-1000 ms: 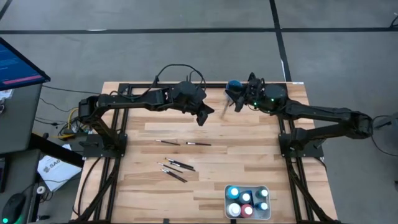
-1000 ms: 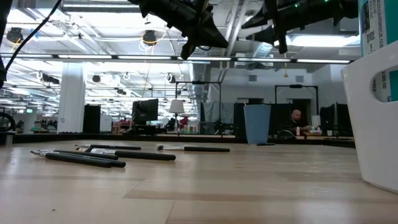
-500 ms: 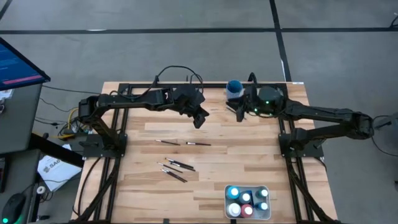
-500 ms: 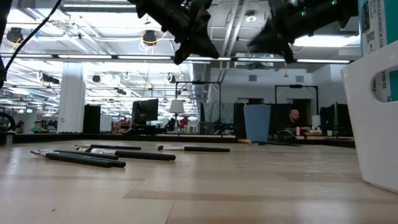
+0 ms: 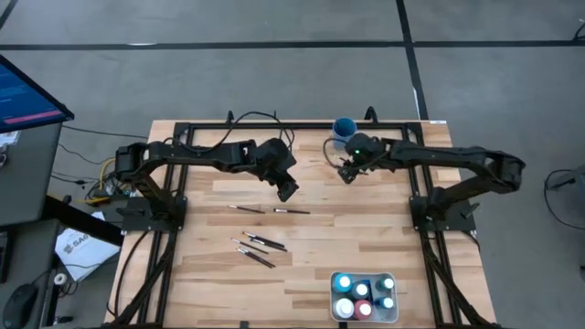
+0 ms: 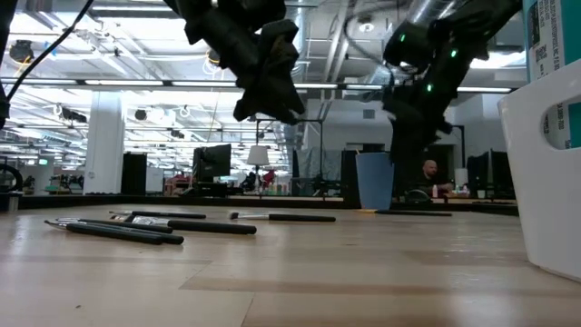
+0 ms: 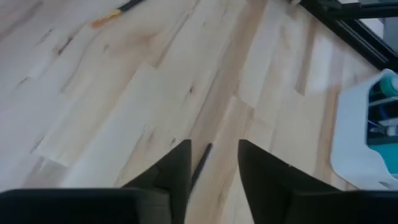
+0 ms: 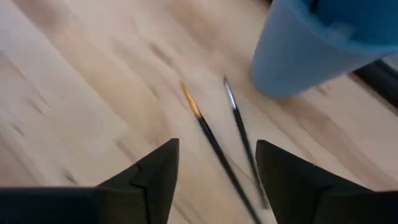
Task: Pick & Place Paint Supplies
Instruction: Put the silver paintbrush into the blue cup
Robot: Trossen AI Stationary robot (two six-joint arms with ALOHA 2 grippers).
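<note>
Several thin dark paintbrushes [image 5: 259,245] lie flat on the wooden table, two more of them farther back [image 5: 291,211]. Two brushes [image 8: 214,140] lie beside the blue cup [image 5: 344,128]. Paint bottles [image 5: 356,291] stand in the white tray [image 5: 393,311] at the near right. My left gripper [image 5: 286,190] is open above the table; one brush [image 7: 200,163] shows between its fingers on the table below. My right gripper [image 5: 347,174] is open just near of the cup, its fingers on either side of the two brushes, above them.
The blue cup [image 8: 311,46] stands at the table's far edge, close to my right gripper. The white tray [image 7: 367,130] sits near the front right corner. Bare wood lies between the brushes and the tray.
My left gripper has gone down and toward the near edge, over the brushes. My right gripper has moved from beside the blue cup toward the near edge and down, its arm stretching out over the table.
</note>
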